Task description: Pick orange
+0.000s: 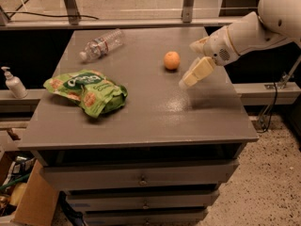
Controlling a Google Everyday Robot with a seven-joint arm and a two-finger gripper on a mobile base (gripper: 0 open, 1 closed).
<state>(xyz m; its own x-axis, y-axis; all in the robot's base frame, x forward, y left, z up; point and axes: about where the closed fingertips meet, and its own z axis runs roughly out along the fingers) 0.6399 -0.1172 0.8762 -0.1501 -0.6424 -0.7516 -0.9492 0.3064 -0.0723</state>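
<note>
The gripper (187, 65) is hovering over the grey table (141, 121) near one edge, its two fingers spread apart and gripping nothing. The orange (171, 60) is sitting on the tabletop just ahead of the fingertips, close but not touching them. Farther out past the orange, a green snack bag (89, 91) and a clear plastic bottle (101, 44) are lying on the table, both well apart from the gripper

Orange (171, 60): small, round, smooth (slight sheen), sitting on grey tabletop (155, 114), rear centre; gripper (187, 65) just beside, fingers spread, apart.
</note>
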